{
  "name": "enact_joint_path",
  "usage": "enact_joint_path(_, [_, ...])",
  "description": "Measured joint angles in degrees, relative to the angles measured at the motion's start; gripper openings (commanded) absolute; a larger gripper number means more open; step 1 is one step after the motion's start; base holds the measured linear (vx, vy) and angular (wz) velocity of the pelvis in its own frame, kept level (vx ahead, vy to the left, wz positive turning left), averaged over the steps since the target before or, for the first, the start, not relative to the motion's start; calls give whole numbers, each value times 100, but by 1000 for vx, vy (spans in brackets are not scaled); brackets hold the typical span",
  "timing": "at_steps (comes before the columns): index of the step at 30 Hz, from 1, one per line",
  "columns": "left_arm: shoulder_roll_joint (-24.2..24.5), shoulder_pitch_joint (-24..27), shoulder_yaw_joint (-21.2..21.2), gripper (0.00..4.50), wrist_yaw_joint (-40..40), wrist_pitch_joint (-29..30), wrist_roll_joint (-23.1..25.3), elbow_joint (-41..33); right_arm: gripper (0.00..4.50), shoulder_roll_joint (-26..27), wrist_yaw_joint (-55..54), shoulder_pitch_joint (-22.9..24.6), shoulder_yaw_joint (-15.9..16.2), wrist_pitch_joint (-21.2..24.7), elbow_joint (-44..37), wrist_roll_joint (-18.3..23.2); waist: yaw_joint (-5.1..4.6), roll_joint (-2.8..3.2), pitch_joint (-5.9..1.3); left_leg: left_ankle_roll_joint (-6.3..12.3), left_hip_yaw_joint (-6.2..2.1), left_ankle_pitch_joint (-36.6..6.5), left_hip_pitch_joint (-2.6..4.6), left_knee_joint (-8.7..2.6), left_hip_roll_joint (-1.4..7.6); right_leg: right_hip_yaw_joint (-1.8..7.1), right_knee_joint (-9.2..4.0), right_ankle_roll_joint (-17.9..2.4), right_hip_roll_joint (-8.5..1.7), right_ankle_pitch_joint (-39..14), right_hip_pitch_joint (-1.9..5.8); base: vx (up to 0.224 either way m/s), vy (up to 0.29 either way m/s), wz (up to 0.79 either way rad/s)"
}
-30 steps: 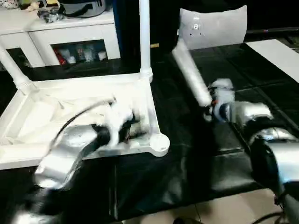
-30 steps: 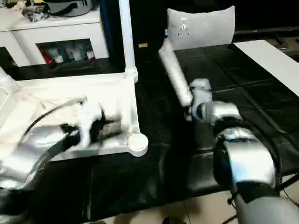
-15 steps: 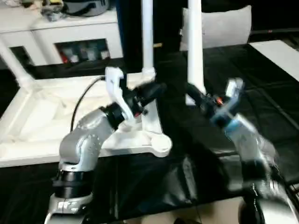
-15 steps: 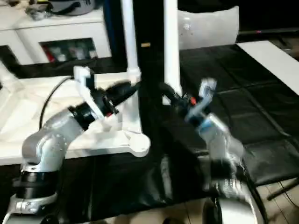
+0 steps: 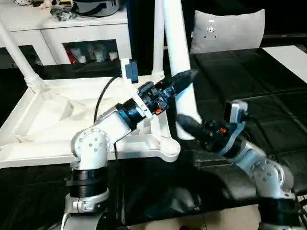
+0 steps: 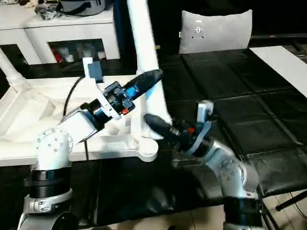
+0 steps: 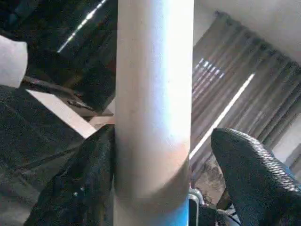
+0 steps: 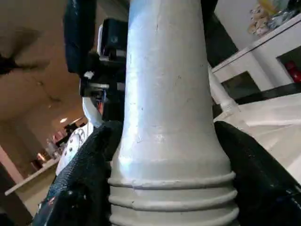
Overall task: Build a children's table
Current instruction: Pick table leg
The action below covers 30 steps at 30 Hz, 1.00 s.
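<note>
White tapered leg (image 5: 178, 57) is being held upright near tabletop's (image 5: 53, 120) empty corner socket (image 5: 165, 148): right gripper (image 5: 189, 125) clamped at its base, left gripper (image 5: 184, 80) half-open around it; two legs seated.

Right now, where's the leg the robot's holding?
In the head views the leg stands upright mid-scene, just right of the tabletop, near its front right corner socket, between the left gripper and right gripper.

Count: one white rectangular plastic tabletop (image 5: 43, 120), lying ribbed side up. Three long white tubular legs (image 5: 178, 52) visible. One grey cushion (image 5: 228, 31), far right.
</note>
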Motion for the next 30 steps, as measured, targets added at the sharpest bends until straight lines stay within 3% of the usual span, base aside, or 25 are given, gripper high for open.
enact_joint_path(2, [14,37,29,314,18,53,-20,-29,274,33,-78,10,24,-19,-4,-46,0,0,0,0,0,0,0,-12,0,-3,-21,7,2,4,5,0,0,0])
enact_joint_path(5, [71,64,81,311,81,67,-45,-37,274,34,-114,14,63,-41,-69,-70,2,0,0,5,-1,-2,-2,-17,3,-2,-45,19,3,12,15,0,0,0])
enact_joint_path(7, [93,68,82,273,146,67,-125,-39,274,2,-198,8,107,-70,-101,-97,4,-2,-2,15,-1,-8,-1,-17,9,1,-49,23,-2,14,20,0,0,0])
enact_joint_path(10, [125,121,82,278,221,2,-95,-39,274,-10,-235,-1,167,-100,-103,-134,19,-5,-3,21,-1,-13,-2,-18,8,2,-50,24,-4,15,20,0,0,0])
enact_joint_path(12, [124,140,65,244,233,-22,-48,-39,274,-22,-294,-5,190,-114,-96,-193,21,-5,-2,21,-1,-13,-3,-20,8,3,-50,24,-4,15,20,0,0,0])
enact_joint_path(18, [133,151,60,206,256,-67,42,-38,274,-65,-314,-10,269,-216,-97,-262,14,-5,-3,21,0,-12,-1,-22,8,2,-50,24,-3,15,20,0,0,0])
enact_joint_path(25, [159,155,46,193,373,-250,113,33,274,-128,-470,-80,378,-280,-70,-346,10,-11,-5,19,0,-11,1,-22,7,3,-50,25,-3,15,20,0,0,0])
enact_joint_path(26, [170,150,43,193,394,-280,158,72,330,-128,-504,-89,387,-287,-41,-366,10,-14,-8,19,0,-11,1,-22,7,3,-50,25,-3,15,21,0,0,0])
enact_joint_path(30, [287,37,70,191,574,-478,412,305,364,-229,-724,-68,494,-403,158,-768,2,-23,-7,19,0,-11,0,-22,5,2,-50,25,-3,15,20,0,0,0])
